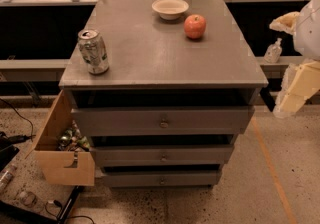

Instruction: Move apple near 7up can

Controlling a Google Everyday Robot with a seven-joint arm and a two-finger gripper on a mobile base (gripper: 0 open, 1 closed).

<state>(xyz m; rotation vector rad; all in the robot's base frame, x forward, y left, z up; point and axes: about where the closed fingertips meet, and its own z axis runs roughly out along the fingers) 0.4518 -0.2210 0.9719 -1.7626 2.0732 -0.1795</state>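
7up can [93, 51] upright, apple [195, 26] seemingly stem-up, gripper [298, 70] far right.

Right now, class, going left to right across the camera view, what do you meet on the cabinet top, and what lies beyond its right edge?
7up can → bowl → apple → gripper, off the cabinet top at the picture's right edge.
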